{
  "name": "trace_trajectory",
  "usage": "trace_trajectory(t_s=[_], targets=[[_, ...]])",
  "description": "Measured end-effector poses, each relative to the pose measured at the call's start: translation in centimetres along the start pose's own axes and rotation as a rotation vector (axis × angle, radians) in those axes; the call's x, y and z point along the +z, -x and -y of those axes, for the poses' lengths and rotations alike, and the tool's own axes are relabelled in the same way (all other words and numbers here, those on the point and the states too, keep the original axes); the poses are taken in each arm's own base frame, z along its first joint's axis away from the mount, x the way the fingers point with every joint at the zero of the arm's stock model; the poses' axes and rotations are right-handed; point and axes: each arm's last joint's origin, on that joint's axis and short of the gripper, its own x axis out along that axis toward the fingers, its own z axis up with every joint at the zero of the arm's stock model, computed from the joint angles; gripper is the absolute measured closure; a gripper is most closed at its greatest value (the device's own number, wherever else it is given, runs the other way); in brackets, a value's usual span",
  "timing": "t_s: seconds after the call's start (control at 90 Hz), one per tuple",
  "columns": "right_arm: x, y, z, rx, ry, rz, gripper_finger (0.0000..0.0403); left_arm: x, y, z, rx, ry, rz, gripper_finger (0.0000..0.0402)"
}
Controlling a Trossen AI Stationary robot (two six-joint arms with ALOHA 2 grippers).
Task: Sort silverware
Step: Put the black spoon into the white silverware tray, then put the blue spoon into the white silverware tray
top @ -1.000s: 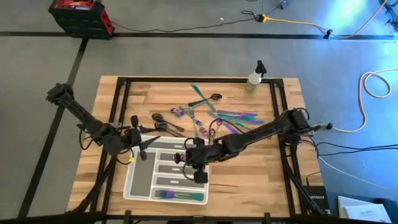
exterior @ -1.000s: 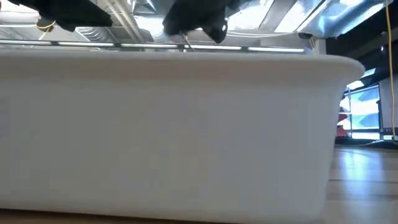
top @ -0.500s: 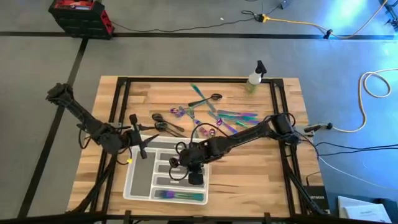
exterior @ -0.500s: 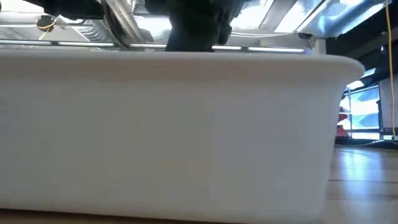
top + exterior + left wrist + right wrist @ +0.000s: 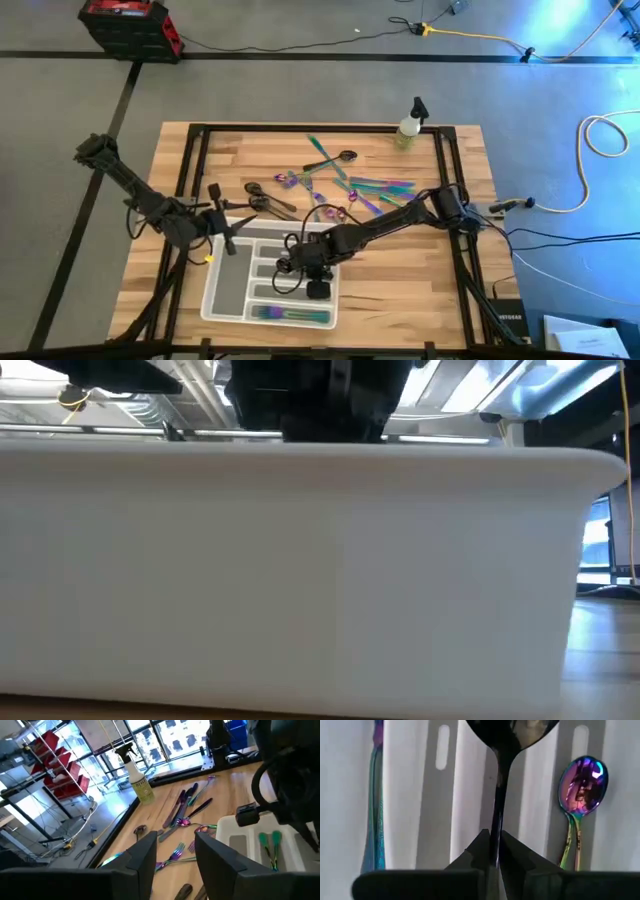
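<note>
The silverware (image 5: 345,185) lies scattered on the wooden table beyond the white compartment tray (image 5: 225,290), in iridescent and dark pieces. More pieces lie in the tray, among them an iridescent spoon (image 5: 581,777). My right gripper (image 5: 292,265) hangs over the tray's middle compartments, shut on a dark spoon (image 5: 512,730). In the low view the right gripper (image 5: 320,400) shows just above the tray's rim (image 5: 300,455). My left gripper (image 5: 222,232) (image 5: 175,845) waits open at the tray's far left corner, with nothing between its fingers. My right gripper pinches the dark spoon's handle (image 5: 495,837) between its two fingers. The fingers come slanting down from the table's right, and the spoon runs on ahead of them, bowl (image 5: 512,732) foremost, over the tray's compartments. Whether the spoon touches the tray, I cannot tell.
A spray bottle (image 5: 409,122) stands at the table's far edge, right of the middle. Two dark utensils (image 5: 262,195) lie just beyond the tray. Iridescent pieces (image 5: 290,314) fill the tray's nearest compartment. A black frame (image 5: 195,150) runs around the table.
My right gripper has carried the dark spoon toward the table's left and near edges, farther over the tray, and has sunk closer to its rim. In the low view the tray's right end has shifted a little to the right.
</note>
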Motion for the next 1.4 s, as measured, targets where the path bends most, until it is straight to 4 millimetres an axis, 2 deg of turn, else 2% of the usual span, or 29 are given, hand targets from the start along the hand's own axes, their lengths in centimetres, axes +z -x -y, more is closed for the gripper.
trace_trajectory(t_s=[0.244, 0.722, 1.011, 1.4], targets=[[0.46, -0.03, -0.18, 0.017, 0.030, 0.048, 0.0391, 0.00, -0.01, 0.00, 0.000, 0.000, 0.000, 0.0283], [0.37, -0.25, -0.11, 0.013, 0.055, 0.039, 0.0390, 0.00, -0.01, 0.00, 0.000, 0.012, 0.000, 0.0283], [0.36, -0.25, -0.15, 0.011, 0.059, 0.039, 0.0368, 0.01, -0.01, 0.00, -0.001, 0.026, 0.000, 0.0283], [0.37, -0.25, -0.14, 0.005, 0.065, 0.042, 0.0366, -0.19, 0.00, 0.02, -0.002, 0.024, -0.012, 0.0283]])
